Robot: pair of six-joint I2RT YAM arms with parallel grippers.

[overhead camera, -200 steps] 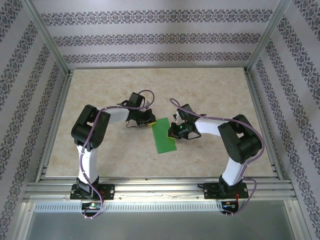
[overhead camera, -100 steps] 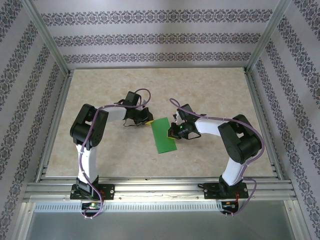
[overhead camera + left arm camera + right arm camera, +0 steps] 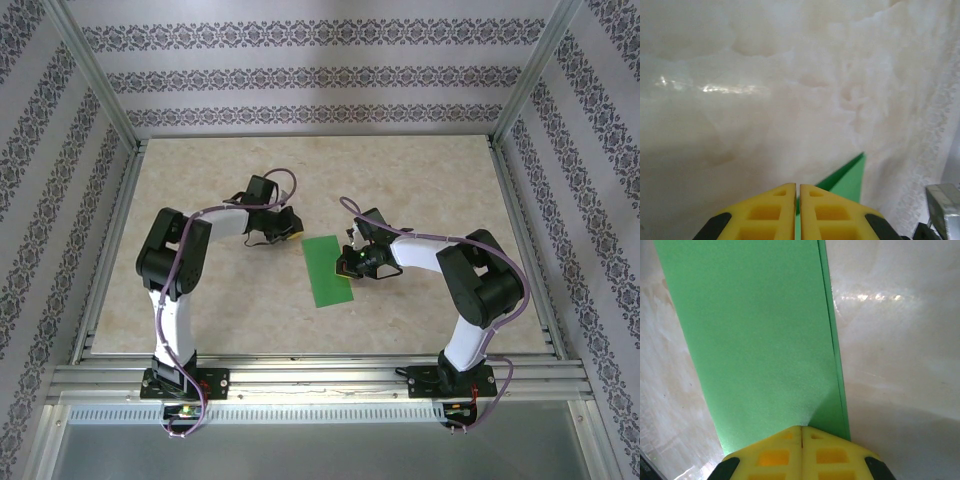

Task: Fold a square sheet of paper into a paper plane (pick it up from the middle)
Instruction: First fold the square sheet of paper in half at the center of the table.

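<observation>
Green sheet (image 3: 322, 276) lies at the middle of the table (image 3: 430, 190), a long narrow rectangle rather than a square, so the first half-fold looks done and the pointed nose is not yet begun. To its left, the left gripper (image 3: 291, 233) sits just beside the sheet's far left corner, apart from it, its yellow fingers (image 3: 780, 200) slightly parted with nothing between them. The paper is thin, matte and plain bright green, flat on the glossy cream marbled surface. Along its right long edge a second layer peeps out as a thin darker strip, which fits a doubled sheet. On the right, the right gripper (image 3: 346, 265) is clamped tight, its tips set down on the sheet close to that edge, seemingly pinning it; whether a layer is nipped I cannot tell. Next, as I judge it, the left jaws must open wider, catch that far corner and turn it toward the centre line while the right keeps the limp paper from sliding
</observation>
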